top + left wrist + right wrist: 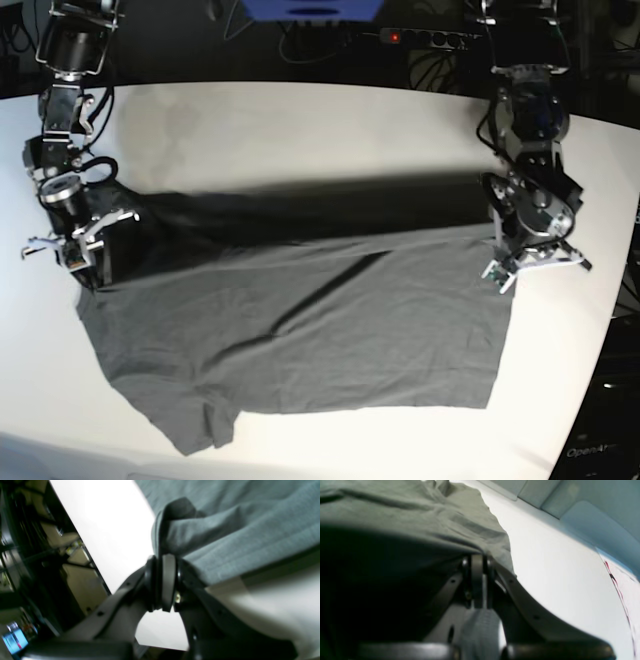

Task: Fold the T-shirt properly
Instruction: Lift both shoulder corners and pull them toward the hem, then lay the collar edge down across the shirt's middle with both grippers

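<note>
Both grippers are clamped on the T-shirt [300, 330]: left gripper [163, 580] pinches one lifted edge, right gripper [477, 580] the opposite one. Garment spreads across the white table [300, 130], far edge raised between the arms.

White table [300, 120], black power strip [425, 38] and cables behind it.

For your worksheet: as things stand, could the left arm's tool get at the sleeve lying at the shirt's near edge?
Probably not yet: the left tool is shut on the T-shirt at the opposite side from that sleeve.
</note>
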Available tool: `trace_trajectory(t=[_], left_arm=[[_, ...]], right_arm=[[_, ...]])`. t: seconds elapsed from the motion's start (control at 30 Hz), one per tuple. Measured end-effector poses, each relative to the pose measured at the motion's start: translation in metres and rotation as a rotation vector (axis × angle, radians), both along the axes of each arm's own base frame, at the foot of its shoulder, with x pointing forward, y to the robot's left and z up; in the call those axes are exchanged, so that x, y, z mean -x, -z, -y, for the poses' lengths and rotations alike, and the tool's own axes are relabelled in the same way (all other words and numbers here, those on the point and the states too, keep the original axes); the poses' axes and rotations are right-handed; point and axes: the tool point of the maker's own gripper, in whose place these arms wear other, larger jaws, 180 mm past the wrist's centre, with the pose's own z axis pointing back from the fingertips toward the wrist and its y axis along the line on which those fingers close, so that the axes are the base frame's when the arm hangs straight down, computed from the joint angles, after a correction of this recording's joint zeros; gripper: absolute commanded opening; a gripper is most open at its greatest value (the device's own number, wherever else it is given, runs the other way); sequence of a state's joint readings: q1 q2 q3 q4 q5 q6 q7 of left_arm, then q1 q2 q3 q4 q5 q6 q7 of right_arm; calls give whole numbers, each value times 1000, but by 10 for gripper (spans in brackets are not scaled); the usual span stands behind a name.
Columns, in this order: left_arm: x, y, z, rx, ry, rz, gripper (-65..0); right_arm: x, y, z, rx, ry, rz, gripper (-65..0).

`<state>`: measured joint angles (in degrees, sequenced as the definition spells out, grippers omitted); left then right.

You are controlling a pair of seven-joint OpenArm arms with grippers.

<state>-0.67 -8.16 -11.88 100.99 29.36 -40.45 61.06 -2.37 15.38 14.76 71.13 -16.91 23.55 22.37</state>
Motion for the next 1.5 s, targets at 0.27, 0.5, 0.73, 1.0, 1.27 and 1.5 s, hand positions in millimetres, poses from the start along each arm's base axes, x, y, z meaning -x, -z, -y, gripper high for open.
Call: trace_trajectory(t=[0.27,0.5,0.73,1.0,1.27,1.5], left_arm=[[5,11,-21,69,-150,-16,-626],[-3,6,-18,79,-144,5,-626],[-13,2,-6,113,-137,39,-626],[-36,-12,16,171,-109,117,-627],[-42,-16,19,191,-88,151,-627],[-46,-18,21,199,-76,174,-627]], right_arm=[[-8,1,-9,34,-23,-7,-643],[-17,3,-5,37,-17,-15,-643],[-27,10,9,48,-1,-45,-643],[-37,-7,21,86,-1,-15,-641],[-46,-18,24,94,3,12,-641],[-54,-15,17,72,-7,11,-641]])
